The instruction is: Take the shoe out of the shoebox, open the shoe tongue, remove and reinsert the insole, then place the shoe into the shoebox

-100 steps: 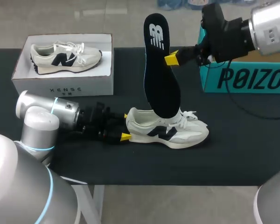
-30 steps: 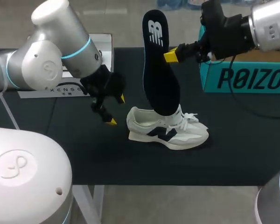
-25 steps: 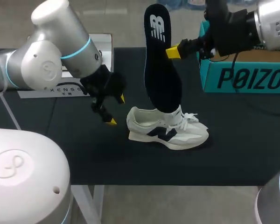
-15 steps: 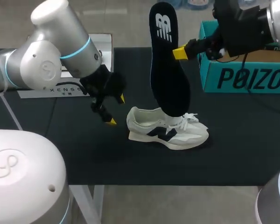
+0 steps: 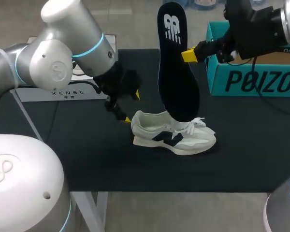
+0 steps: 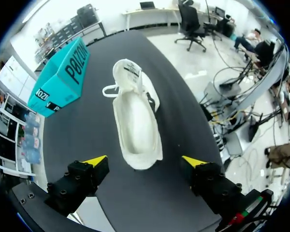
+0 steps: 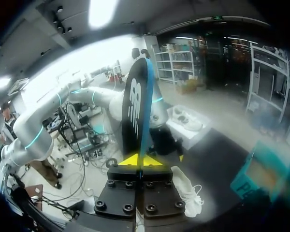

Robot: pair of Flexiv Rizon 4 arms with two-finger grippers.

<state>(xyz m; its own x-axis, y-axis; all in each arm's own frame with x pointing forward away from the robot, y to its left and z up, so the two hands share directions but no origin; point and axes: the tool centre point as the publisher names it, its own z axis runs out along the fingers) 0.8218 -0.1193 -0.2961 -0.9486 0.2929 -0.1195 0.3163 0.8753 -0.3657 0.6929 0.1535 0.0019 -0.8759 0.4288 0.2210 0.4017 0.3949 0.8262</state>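
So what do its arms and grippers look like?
The left arm and right arm are thick silver tubes with rounded joints and light-blue rings. The left gripper and right gripper are blocky, black, with two yellow-tipped fingers. A black cable hangs off the right arm.

White shoebox (image 5: 38,94) mostly behind left arm (image 5: 58,58); teal box (image 5: 251,79) cropped at edge.
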